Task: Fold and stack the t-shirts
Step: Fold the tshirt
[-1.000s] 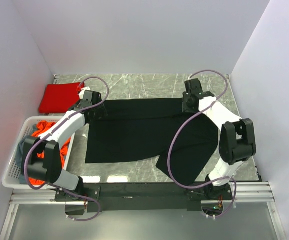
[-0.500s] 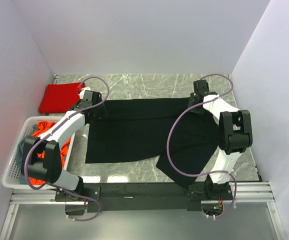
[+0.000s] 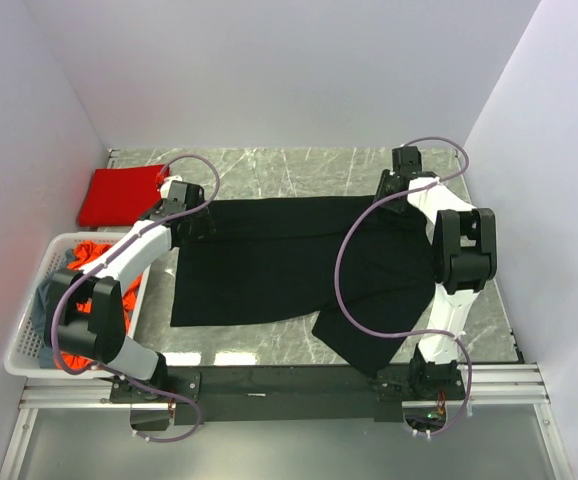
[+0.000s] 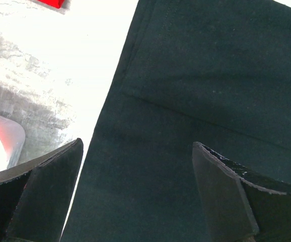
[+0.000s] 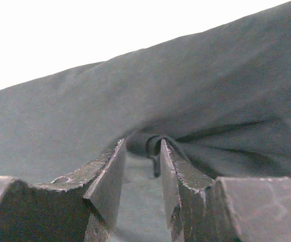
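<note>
Across the middle of a marble table (image 3: 289,170), mostly flat, with its near right part bunched and reaching toward the near edge: the black shirt (image 3: 269,270). Reaching for that shirt near its far right corner with the right gripper (image 3: 387,192), part open and not yet gripping it; from the right wrist, showing the fingertips (image 5: 110,171) apart, with a small fold of cloth between them. Hovering with the left gripper (image 3: 191,226) at the shirt's far left corner, jaws spread wide and gripping nothing; from the left wrist, showing one finger (image 4: 47,194) at the shirt's left hem, the other (image 4: 223,194) over the cloth, touching or just above it impossible to tell. In the far left corner of the table, folded and apart from the black one: the red shirt (image 3: 119,195). Crumpled in the white basket (image 3: 24,350) at the near left, beside the left arm: the orange-red shirt (image 3: 97,252) and the grey-blue shirt (image 3: 41,298).
</note>
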You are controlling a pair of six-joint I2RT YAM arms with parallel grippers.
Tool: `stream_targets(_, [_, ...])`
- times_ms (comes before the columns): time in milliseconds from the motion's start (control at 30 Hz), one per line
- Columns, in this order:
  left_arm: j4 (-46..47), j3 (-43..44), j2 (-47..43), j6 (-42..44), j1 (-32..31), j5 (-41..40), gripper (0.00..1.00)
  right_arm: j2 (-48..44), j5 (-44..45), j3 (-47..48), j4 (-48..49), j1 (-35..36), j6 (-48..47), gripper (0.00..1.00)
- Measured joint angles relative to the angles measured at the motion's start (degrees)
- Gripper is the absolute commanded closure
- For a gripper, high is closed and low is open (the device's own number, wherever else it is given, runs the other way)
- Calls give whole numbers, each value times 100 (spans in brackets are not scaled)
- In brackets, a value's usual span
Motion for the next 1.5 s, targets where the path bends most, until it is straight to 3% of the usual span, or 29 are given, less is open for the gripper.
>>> stream_targets(767, [0, 0, 13, 0, -2, 24, 5, 2, -881, -866, 802, -219, 953, 57])
stream_targets(967, [0, 0, 13, 0, -2, 26, 5, -35, -1021, -973, 925, -227, 1043, 68])
stream_targets(1200, [0, 0, 13, 0, -2, 28, 5, -299, -1073, -1298, 962, -229, 1169, 95])
stream_targets(1500, [0, 0, 13, 0, -2, 31, 5, -1019, -1082, -1569, 804, -229, 1419, 98])
